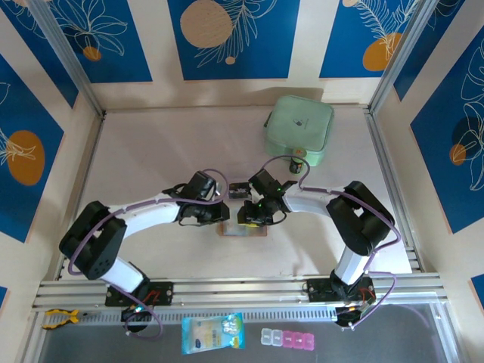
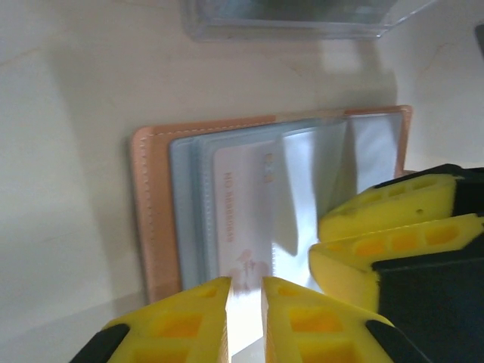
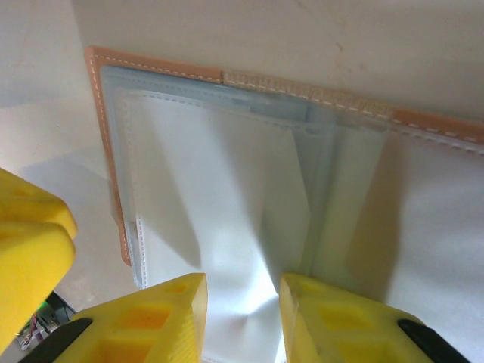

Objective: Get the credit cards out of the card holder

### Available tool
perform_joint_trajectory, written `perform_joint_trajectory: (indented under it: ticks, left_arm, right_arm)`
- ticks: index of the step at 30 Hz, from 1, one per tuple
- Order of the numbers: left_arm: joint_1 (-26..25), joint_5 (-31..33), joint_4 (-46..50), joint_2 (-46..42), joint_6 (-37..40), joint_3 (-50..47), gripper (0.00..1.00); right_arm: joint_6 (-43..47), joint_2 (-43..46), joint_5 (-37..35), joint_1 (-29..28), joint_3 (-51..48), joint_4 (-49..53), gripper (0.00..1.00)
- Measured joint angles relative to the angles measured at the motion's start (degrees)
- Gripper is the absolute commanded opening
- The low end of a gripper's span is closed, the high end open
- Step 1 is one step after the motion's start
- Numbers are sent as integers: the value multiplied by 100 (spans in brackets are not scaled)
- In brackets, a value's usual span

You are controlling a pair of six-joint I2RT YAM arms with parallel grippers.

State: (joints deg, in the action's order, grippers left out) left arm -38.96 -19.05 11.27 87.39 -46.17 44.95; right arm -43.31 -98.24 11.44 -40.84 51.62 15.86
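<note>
My left gripper (image 2: pixel 246 318) hangs low over the near edge of the open card holder (image 2: pixel 147 219). Its jaws are a slit apart with something pale and glossy between them, and I cannot tell whether that is a card edge, sleeve film, or nothing held at all. My right gripper (image 3: pixel 242 318) meets it from the other side. Its jaws are slightly parted, and the clear sleeves (image 3: pixel 212 174) lie below the gap, so I read it as pinching nothing. The holder lies flat, spread open, around the middle of the table (image 1: pixel 151 166) and a little toward its near edge. One credit card (image 2: pixel 242 219), pale with reddish print, sits inside a sleeve; I cannot pick out a second. I judge the card light, stiff and slick, while the film is floppy and will drag along with it. The place to grip is the card's bare short edge at the sleeve mouth, sliding it out flat. A clear plastic box (image 2: pixel 295 23) lies just beyond the holder, and a mint-green pouch (image 1: pixel 300 128) sits toward the far right corner.
</note>
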Motion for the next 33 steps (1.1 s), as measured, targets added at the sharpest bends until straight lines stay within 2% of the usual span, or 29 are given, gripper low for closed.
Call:
perform_joint_trajectory:
  ticks: [14, 22, 33]
  left_arm:
    - [-133, -153, -258, 570, -87, 151, 22]
    - [-146, -199, -337, 579, -151, 151, 18]
    - [-168, -236, -262, 555, -151, 358, 22]
  right_arm:
    - [2, 0, 61, 4, 0, -15, 32]
    - [0, 57, 59, 11, -37, -20, 32]
    - [74, 581, -42, 81, -168, 50, 31]
